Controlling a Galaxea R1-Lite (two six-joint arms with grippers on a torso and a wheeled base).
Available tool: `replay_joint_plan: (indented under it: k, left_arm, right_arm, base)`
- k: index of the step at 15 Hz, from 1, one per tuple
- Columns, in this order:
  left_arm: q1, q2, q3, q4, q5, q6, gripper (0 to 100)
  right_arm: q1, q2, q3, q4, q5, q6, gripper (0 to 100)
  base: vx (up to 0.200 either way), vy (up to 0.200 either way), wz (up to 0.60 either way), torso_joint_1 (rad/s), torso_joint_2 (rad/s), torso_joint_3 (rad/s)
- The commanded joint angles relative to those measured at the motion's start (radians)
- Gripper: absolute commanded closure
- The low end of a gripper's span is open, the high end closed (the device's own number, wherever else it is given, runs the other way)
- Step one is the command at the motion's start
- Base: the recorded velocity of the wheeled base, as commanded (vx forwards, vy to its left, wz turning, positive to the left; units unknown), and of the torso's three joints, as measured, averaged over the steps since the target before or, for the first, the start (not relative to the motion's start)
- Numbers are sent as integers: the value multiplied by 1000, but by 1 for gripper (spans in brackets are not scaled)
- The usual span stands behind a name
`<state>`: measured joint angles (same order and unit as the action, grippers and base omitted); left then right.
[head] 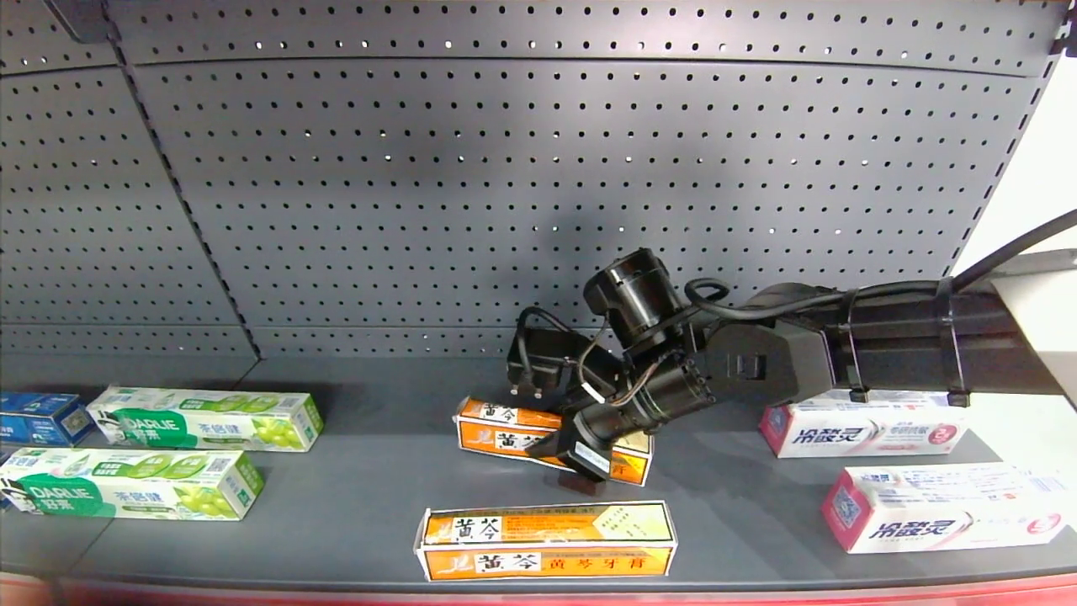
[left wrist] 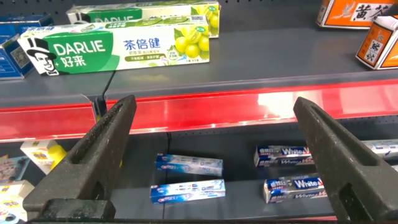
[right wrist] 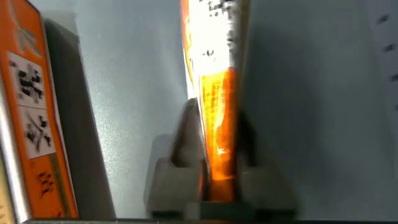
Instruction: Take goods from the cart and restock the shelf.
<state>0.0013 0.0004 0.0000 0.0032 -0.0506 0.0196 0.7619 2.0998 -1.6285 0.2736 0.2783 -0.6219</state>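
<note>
Shelf, middle bay. The right gripper comes in from the right, closed narrow around the middle of the rear orange box. In the right wrist view its fingers pinch the box's thin sides. The box sits at a slant to the shelf front with its far end on the shelf. Cannot tell whether the right-hand end is down.

The front orange box lies flat near the shelf lip, just ahead of the gripper and apart from it. 2 green boxes lie to the left and 2 pink boxes to the right. The right forearm passes over the rear pink one.

The left gripper hangs low in front of the shelf lip, jaws wide, holding nothing.

Judgement: this is the placing step, close to release.

Risks from here:
- Letting go with the right-hand end raised could drop the box, and it may roll onto its side or land more askew.
- 1 finger looks tucked low beside the box. Pulling back before the jaws open fully could drag the box forward into the front orange box, which has little margin before the lip.
- A low or sideways retreat could sweep the forearm across the rear pink box.
- The slant, if left, breaks the row with the front box.
</note>
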Motion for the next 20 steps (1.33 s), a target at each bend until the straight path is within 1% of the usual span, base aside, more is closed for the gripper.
replay_joint_plan:
  k: [1,4,8,10,13,17,20]
  left_arm:
    - [0,0,0,0,0,0,0]
    - [0,0,0,0,0,0,0]
    - [0,0,0,0,0,0,0]
    - [0,0,0,0,0,0,0]
    - [0,0,0,0,0,0,0]
    - [0,0,0,0,0,-1,0]
    - [0,0,0,0,0,0,0]
  right_arm:
    - [5,5,-5,-2,-1,2,0]
    - [5,-6,-13,-5,-1,27,0]
    - [-1,-38,-82,-5,-1,126,0]
    - [-3,-80,-79,-5,1,166,0]
    - [-6,-169,-19,2,-2,199,0]
    - [-38,-254,145,2,-11,194,0]
    - [-47,-267,193,-2,-44,192,0]
  base:
    - [0,0,0,0,0,0]
    - [0,0,0,0,0,0]
    - [0,0,0,0,0,0]
    - [0,0,0,0,0,0]
    - [0,0,0,0,0,0]
    - [0,0,0,0,0,0]
    - [0,0,0,0,0,0]
